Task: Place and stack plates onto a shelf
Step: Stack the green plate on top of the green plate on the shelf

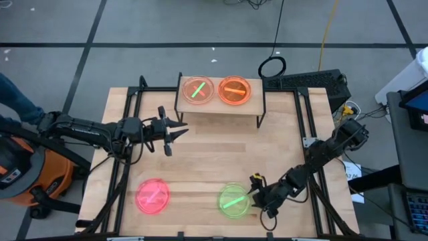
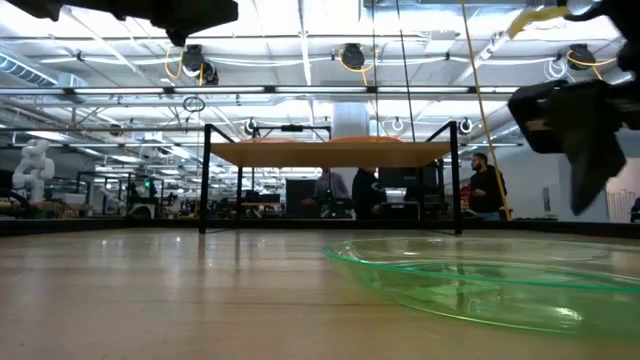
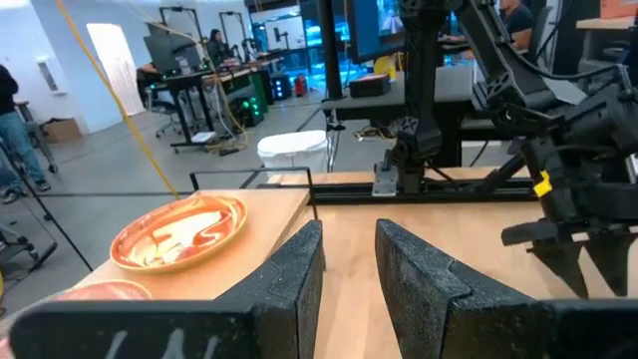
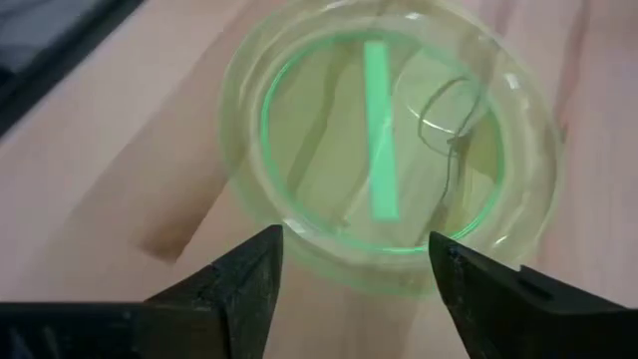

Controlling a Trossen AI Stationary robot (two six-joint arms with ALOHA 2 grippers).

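Wooden tabletop (image 1: 214,167) is filling the middle of a grey-floored workroom, with a black frame running along its edges and desks, monitors and a few people showing far behind in the low view. At the far edge of the table the shelf (image 1: 257,102) is standing on thin black legs, its light board carrying two plates side by side: a pale pink plate with a green streak (image 1: 198,90) and an orange plate (image 1: 235,90).

From the left side the left arm is reaching across the table, its left gripper (image 1: 179,131) hanging above bare wood in front of the shelf, jaws standing a narrow gap apart and holding nothing. From the right side the right arm is bending down toward the near edge, where the right gripper (image 4: 354,269) is hovering right over the rim of the green plate (image 4: 384,150), jaws spread wide and not yet around that rim.

On the near part of the table the green plate is lying flat, and well to its left the neon pink plate (image 1: 153,196) is lying flat too, both apart from the shelf.
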